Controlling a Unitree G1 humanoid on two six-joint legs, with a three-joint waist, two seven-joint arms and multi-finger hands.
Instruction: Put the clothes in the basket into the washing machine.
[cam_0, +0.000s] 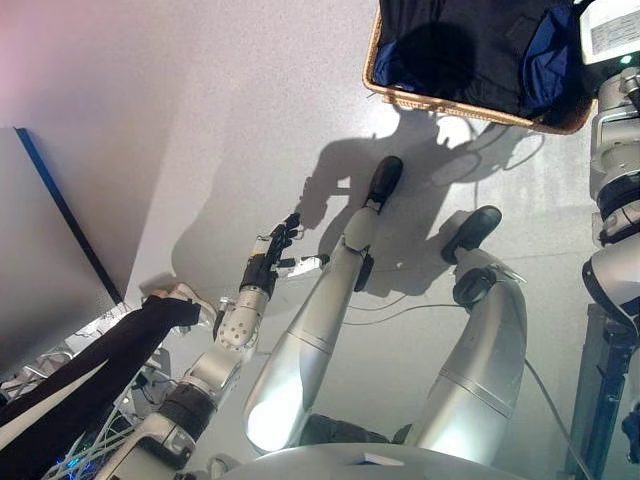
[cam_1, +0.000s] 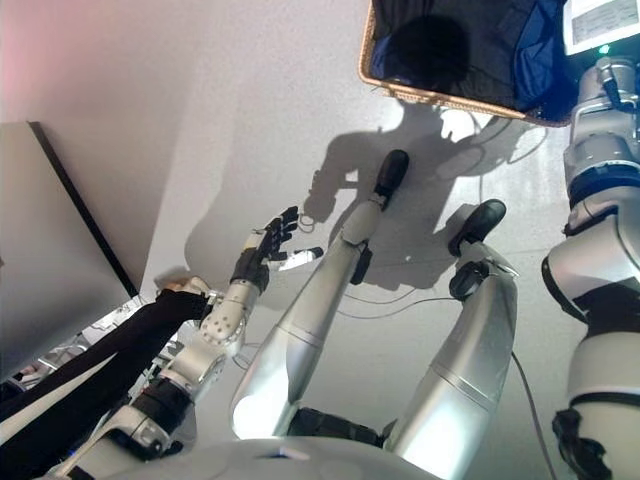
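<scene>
A wicker basket (cam_0: 450, 106) stands on the grey floor at the top right. It holds dark clothes: a black garment (cam_0: 460, 45) and a blue one (cam_0: 545, 50). My left hand (cam_0: 275, 252) is low in the middle left, far from the basket, held above the floor with its fingers straight and empty. My right arm (cam_0: 615, 180) runs up the right edge beside the basket, and its hand is in view at the basket's right end. No washing machine can be made out.
A person's leg in black trousers (cam_0: 100, 370) with a light shoe (cam_0: 185, 295) stands at the lower left, close to my left arm. A grey panel with a dark edge (cam_0: 40, 250) fills the left side. A dark stand (cam_0: 600, 400) is at the lower right.
</scene>
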